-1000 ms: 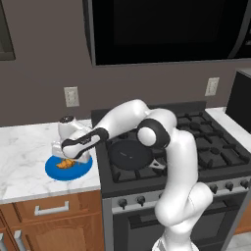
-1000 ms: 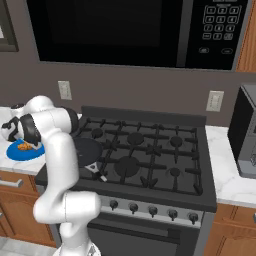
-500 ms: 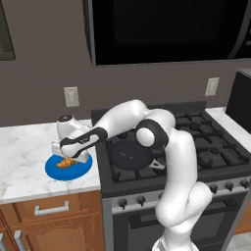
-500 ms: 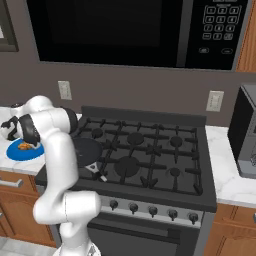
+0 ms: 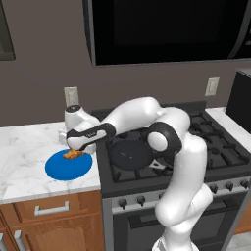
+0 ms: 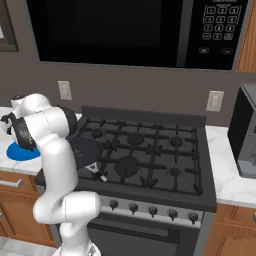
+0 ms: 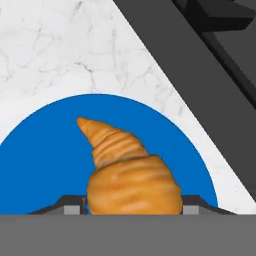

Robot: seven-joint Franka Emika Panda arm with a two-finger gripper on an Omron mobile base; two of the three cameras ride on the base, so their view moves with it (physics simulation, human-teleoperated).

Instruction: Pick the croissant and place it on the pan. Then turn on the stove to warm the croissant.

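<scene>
While the arm reaches far left over the counter (image 5: 29, 147) in the left base view, the tool (image 5: 74, 150) sits low on the croissant (image 5: 72, 154), which is held above the blue plate (image 5: 66, 166). The lift looks like the step in hand. To do it well, I would raise straight up until the pastry is well clear of the plate, then carry it right, high enough to pass the grate edge, toward the pan (image 5: 130, 154) on the near left burner of the stove (image 5: 206, 147). A hard squeeze could crush so soft a thing. The marble top runs left from the range, over wooden drawers, with an outlet on the grey wall and a dark microwave above.

From the right base view, the plate (image 6: 20, 151) peeks out past the arm's elbow at the left, and the pan (image 6: 85, 150) rests on the grates with its handle pointing near. The knobs (image 6: 150, 210) line the front panel, for later use. A toaster oven stands on the right.

Seen from the hand view, the croissant (image 7: 127, 175) fills the near centre with its tip pointing away. The finger tips flank it at the bottom edge, apparently gripping it, though contact is partly hidden.
</scene>
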